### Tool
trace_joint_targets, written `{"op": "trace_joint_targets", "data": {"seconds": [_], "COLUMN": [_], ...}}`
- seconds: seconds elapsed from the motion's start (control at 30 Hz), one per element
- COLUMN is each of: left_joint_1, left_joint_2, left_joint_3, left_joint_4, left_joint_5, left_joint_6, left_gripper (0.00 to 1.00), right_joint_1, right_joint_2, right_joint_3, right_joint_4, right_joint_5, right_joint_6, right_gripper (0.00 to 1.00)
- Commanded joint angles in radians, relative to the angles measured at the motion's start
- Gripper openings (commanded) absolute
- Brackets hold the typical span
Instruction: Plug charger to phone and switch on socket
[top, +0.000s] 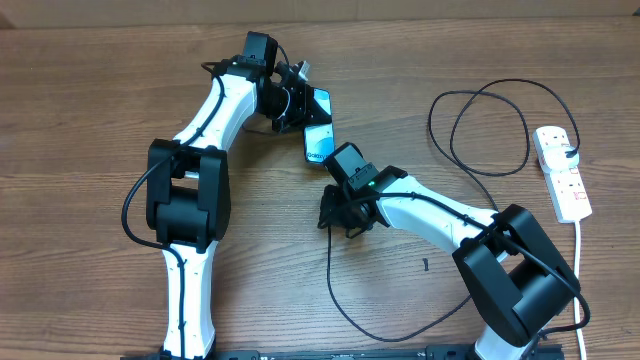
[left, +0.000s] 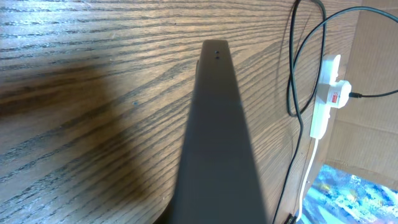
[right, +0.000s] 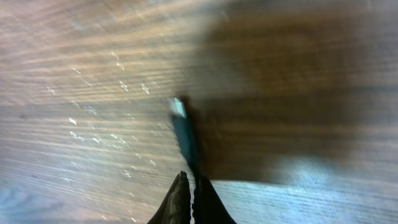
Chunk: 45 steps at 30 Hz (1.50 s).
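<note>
The phone (top: 318, 143), screen lit, stands tilted off the table at top centre, held in my left gripper (top: 298, 103), which is shut on its upper part. In the left wrist view the phone (left: 214, 143) shows as a dark slab running away from the camera and hiding the fingers. My right gripper (top: 332, 217) is just below the phone, shut on the charger plug (right: 184, 130), whose metal tip points out ahead of the fingers (right: 190, 182). The black charger cable (top: 337, 290) trails down, loops right and coils near the socket (top: 562, 172) at the right edge.
The socket's thick white cord (top: 580, 270) runs down the right edge of the table. The socket also shows in the left wrist view (left: 326, 99), with cable loops (left: 292, 74) beside it. A small dark speck (top: 424, 264) lies on the wood.
</note>
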Motion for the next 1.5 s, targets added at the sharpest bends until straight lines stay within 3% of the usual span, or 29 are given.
{"op": "trace_joint_targets", "data": {"seconds": [0.0,0.77,0.9,1.1,1.23,1.47], "left_joint_1": [0.013,0.018,0.018,0.018,0.018,0.018], "left_joint_2": [-0.014,-0.014,-0.014,-0.014,-0.014,-0.014], "left_joint_3": [0.02,0.02,0.02,0.02,0.02,0.02], "left_joint_4": [-0.004,-0.01,-0.009,-0.007,-0.007,-0.007], "left_joint_5": [0.018,0.017,0.017,0.017,0.017,0.017], "left_joint_6": [0.021,0.024,0.024,0.024,0.024,0.024], "left_gripper": [0.04,0.04,0.04,0.04,0.04,0.04], "right_joint_1": [0.004,0.003,0.001,-0.018,-0.043,-0.081], "right_joint_2": [0.007,0.007,0.007,0.006,0.006,0.007], "right_joint_3": [-0.005,-0.005,0.022,0.163,0.235,0.212], "right_joint_4": [0.03,0.076,0.039,-0.163,-0.254,-0.299], "right_joint_5": [0.061,0.07,0.071,0.132,0.159,0.158], "right_joint_6": [0.007,-0.008,-0.025,-0.099,-0.121,-0.121], "right_gripper": [0.04,0.06,0.16,0.29,0.53,0.57]}}
